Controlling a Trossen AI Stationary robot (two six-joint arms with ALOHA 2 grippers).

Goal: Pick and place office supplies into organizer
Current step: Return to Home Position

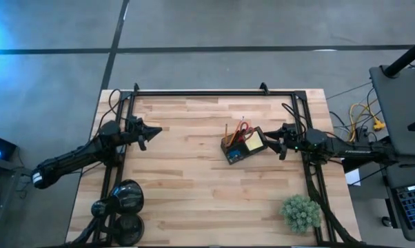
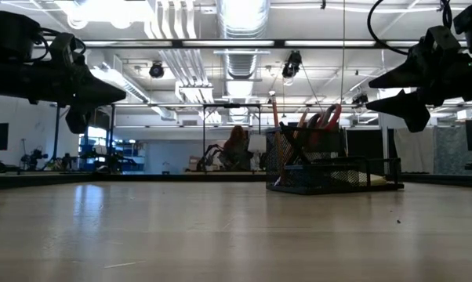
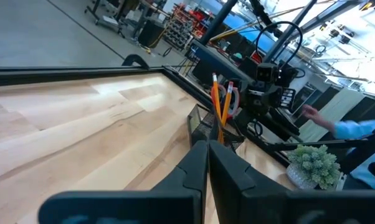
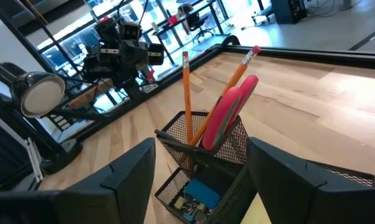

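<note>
Both arms were raised off the table [image 1: 194,186], each reaching in level from its own side. I saw the left gripper [image 1: 154,129] near the table's left edge, well apart from the organizer [image 1: 243,146], pointing toward the middle. Its fingers [image 3: 194,163] were clenched together with nothing between them; in the low view it showed as a single point [image 2: 117,95] above the wood.

The right gripper [image 1: 269,141] hung just beside the organizer's right end, aimed at it, not touching. Its fingers [image 4: 134,165] were spread wide and released, holding nothing; the low view showed the two tips apart, one above the other [image 2: 399,92].

The organizer sat right of the table's centre, turned at an angle to the edges. In its tall mesh compartment stood two orange pencils [image 4: 186,93] and the red-handled scissors [image 4: 230,109], leaning. The low compartment held a blue piece [image 4: 201,190]. The yellowish note pad [image 1: 253,145] lay in the part nearest the right gripper.

The green plant ball [image 1: 300,212] sat at the near right corner, the black lamp [image 1: 125,198] at the near left.
</note>
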